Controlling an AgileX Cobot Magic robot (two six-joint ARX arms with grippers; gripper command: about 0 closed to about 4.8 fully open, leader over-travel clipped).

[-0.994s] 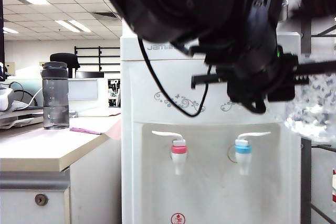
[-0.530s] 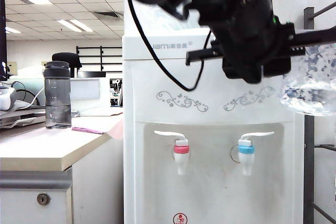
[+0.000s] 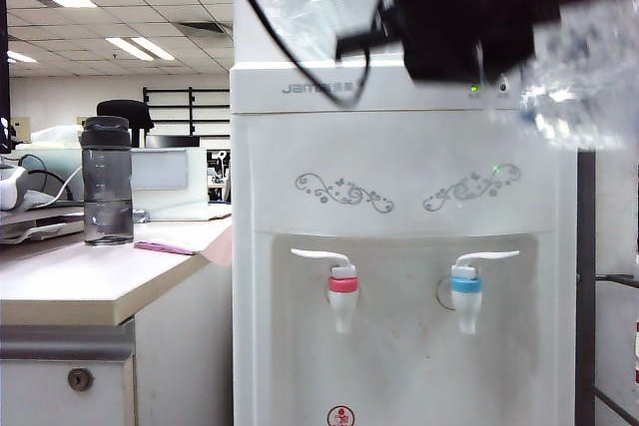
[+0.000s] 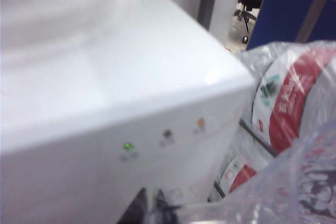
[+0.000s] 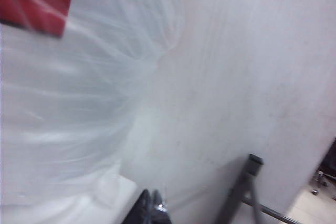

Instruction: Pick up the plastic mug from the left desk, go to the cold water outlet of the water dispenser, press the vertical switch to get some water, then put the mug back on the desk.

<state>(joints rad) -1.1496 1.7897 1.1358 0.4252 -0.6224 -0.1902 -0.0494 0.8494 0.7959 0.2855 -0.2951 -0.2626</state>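
The white water dispenser (image 3: 399,147) fills the middle of the exterior view. Its cold water outlet (image 3: 465,291) has a light blue collar, topped by the thin white vertical switch (image 3: 489,257). High above it, at the top right, the clear dimpled plastic mug (image 3: 584,72) hangs from my dark left arm (image 3: 459,17). In the left wrist view my left gripper (image 4: 149,209) is shut on the mug (image 4: 299,182), over the dispenser's top edge (image 4: 131,93). My right gripper (image 5: 152,208) looks shut and empty, close to the wrapped bottle on top of the dispenser. The left desk (image 3: 90,281) stands far left.
A pink-red-collared tap (image 3: 342,291) sits left of the blue one. A smoky-grey bottle (image 3: 106,182) stands on the desk. The big clear bottle (image 5: 79,103) tops the dispenser. Plastic-wrapped red and white packs (image 4: 294,93) and a dark metal rack (image 3: 587,276) lie right of it.
My left arm has risen with the mug, from beside the swirl ornaments to above the dispenser's top front. The taps and the desk stay as they were.
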